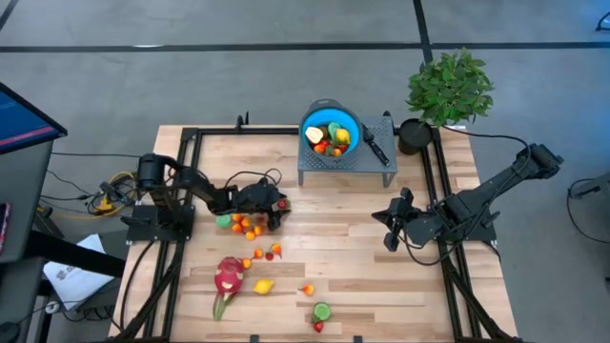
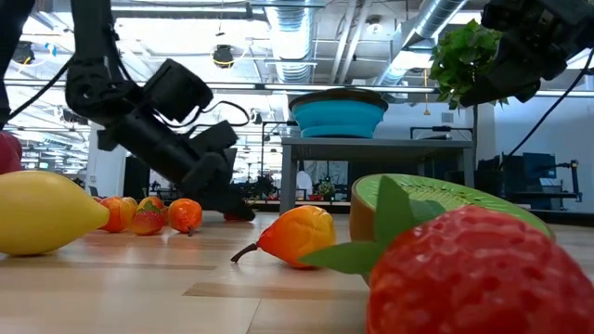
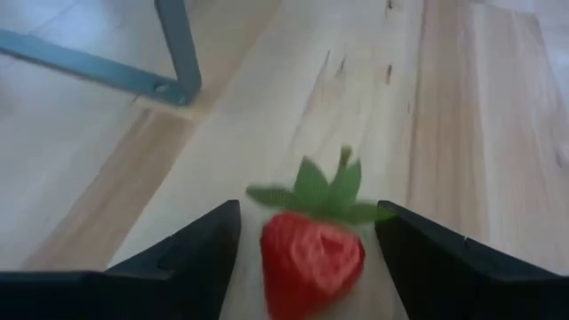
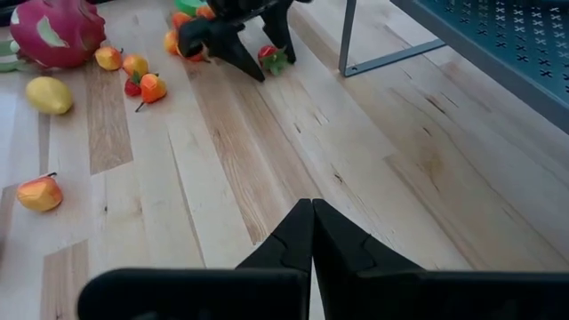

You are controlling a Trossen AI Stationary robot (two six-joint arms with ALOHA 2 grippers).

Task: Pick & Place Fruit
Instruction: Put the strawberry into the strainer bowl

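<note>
A pick was in hand on the left half of the tabletop. The left gripper [image 1: 277,205] was lowered to the wood near the middle of the table, reached out from the left edge with its arm raised and sloping down to the jaws. Its jaws stood wide, one on each side of a strawberry [image 3: 311,253] that lay on the wood between them, not visibly touched by either. As a judgement, the next move called for the jaws to be closed on the strawberry, then for a lift and a carry to the blue bowl [image 1: 331,125] on the grey stand [image 1: 345,162] at the back edge, where some fruit already lay. Other fruit was scattered toward the front edge. The right gripper [image 4: 311,233] was held closed and empty above the right half, its arm folded in from the right edge.
</note>
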